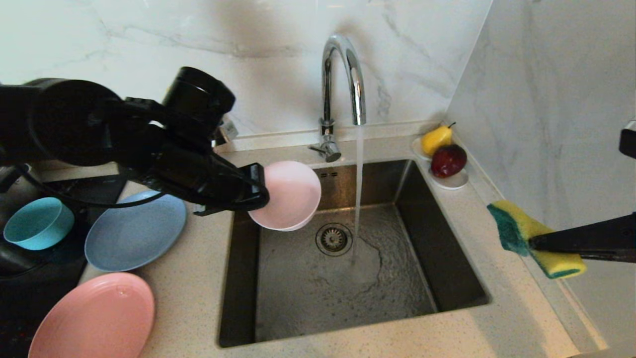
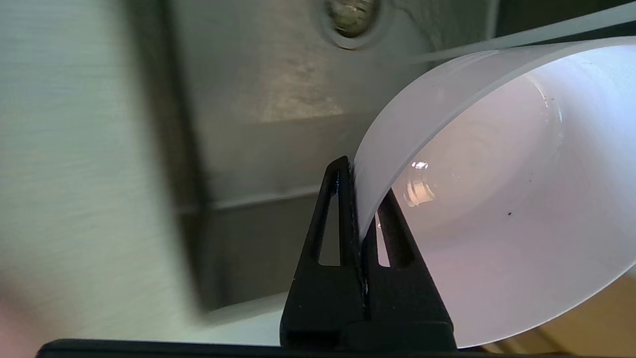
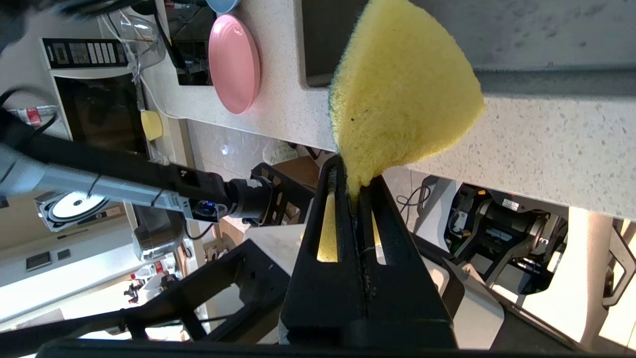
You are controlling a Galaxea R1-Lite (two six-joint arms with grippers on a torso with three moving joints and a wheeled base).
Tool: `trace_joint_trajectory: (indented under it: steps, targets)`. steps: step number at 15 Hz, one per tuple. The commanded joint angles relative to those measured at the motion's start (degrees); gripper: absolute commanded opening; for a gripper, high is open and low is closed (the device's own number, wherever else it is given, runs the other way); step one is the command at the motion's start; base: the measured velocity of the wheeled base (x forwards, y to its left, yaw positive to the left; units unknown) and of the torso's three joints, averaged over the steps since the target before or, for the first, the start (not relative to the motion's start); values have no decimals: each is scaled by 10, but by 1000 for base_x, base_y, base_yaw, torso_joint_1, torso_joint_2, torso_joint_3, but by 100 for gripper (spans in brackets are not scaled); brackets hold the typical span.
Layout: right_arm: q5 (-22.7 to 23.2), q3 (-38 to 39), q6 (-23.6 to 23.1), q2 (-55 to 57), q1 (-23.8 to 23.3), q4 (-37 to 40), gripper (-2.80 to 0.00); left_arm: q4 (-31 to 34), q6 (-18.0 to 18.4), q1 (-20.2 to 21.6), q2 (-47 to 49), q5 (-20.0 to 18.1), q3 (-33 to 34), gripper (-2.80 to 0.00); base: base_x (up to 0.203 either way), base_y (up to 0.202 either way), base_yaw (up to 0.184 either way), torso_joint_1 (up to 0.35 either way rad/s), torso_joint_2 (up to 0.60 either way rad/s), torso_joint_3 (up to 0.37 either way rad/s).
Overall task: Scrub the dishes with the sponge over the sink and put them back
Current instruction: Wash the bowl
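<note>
My left gripper (image 1: 261, 191) (image 2: 361, 199) is shut on the rim of the pale pink bowl (image 1: 290, 196) (image 2: 497, 209), which hangs tilted over the left back part of the sink (image 1: 447, 258). Off to the right, over the counter beside the sink, my right gripper (image 1: 534, 243) (image 3: 354, 186) is shut on the yellow sponge (image 1: 534, 236) (image 3: 402, 99) with its green face. A teal bowl (image 1: 37, 223), a blue plate (image 1: 134, 231) and a pink plate (image 1: 94, 318) (image 3: 234, 62) lie on the counter at the left.
The chrome faucet (image 1: 343, 79) runs water into the basin near the drain strainer (image 1: 333, 239). A small white dish (image 1: 449, 181) with a pear and a red fruit sits at the sink's back right corner. A marble wall rises on the right.
</note>
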Motion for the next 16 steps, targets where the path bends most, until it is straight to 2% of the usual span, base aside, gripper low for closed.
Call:
trace_joint_trajectory:
  steps: [1, 4, 7, 13, 16]
  targets:
    - [2, 2, 2, -7, 0, 4, -280, 3, -31, -34, 97, 10, -57, -280, 0, 0, 0, 0, 0, 0]
    - [2, -1, 1, -5, 0, 3, -280, 4, -72, -51, 176, 18, -125, -280, 0, 0, 0, 0, 0, 0]
    - [2, -2, 1, -2, 0, 3, -280, 2, -96, -55, 224, 19, -177, -280, 0, 0, 0, 0, 0, 0]
    - [3, -1, 0, 3, 0, 0, -280, -58, -111, -58, 258, 19, -182, -280, 0, 0, 0, 0, 0, 0]
    - [4, 0, 0, 6, 0, 0, -280, -59, -122, -65, 264, 18, -182, -280, 0, 0, 0, 0, 0, 0]
